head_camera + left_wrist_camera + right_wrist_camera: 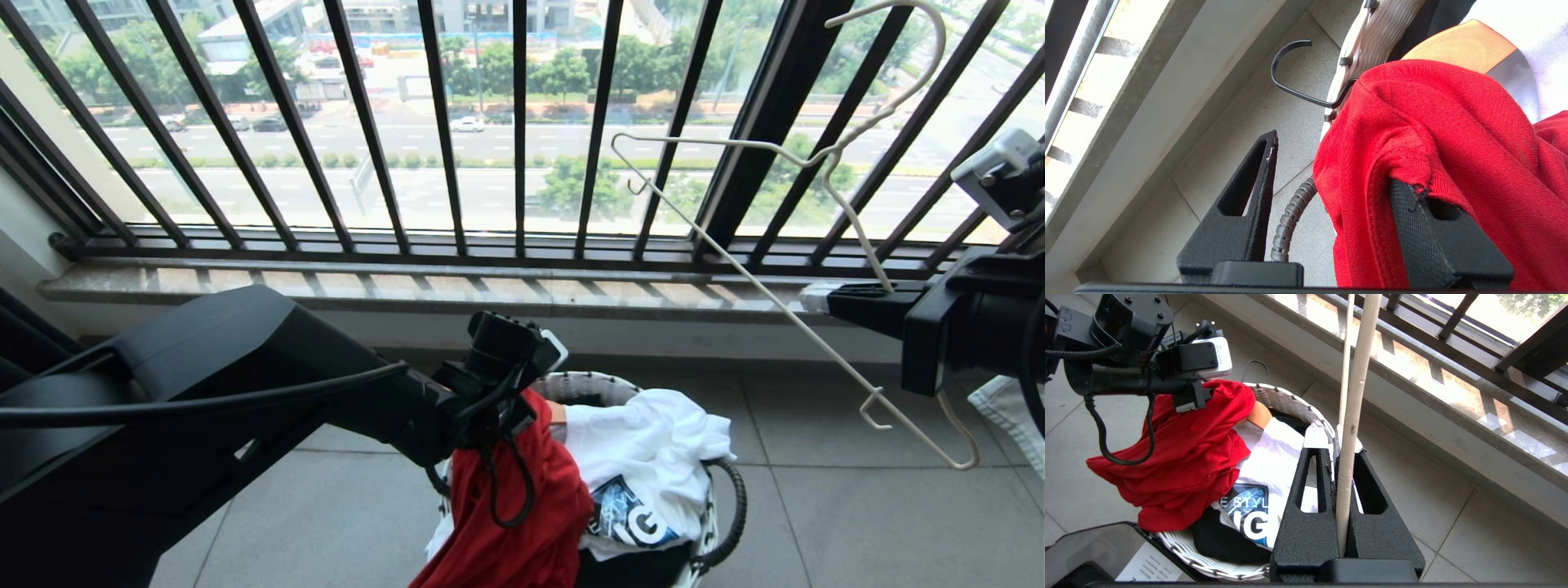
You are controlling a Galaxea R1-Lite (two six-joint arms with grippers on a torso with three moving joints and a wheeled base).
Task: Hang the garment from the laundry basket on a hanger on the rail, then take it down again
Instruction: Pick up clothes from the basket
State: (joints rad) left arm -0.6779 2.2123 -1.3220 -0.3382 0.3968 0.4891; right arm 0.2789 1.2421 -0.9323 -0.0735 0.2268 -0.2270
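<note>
**Gathering the Red Shirt**

While the left gripper [1331, 171] stands half open over the laundry basket [1290, 404], the garment [522, 523] drapes across one finger, not yet pinched. A good grab probably needs both fingers closing on a thick fold. The right gripper [1346, 473] is clamped on the hanger [784, 310], held aside.

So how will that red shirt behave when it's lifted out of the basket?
Probably floppy: the red T-shirt already sags in folds over the laundry basket rim. Likely light, thin knit. It may snag or drag the white shirt beside it. One finger is draped in cloth.
</note>
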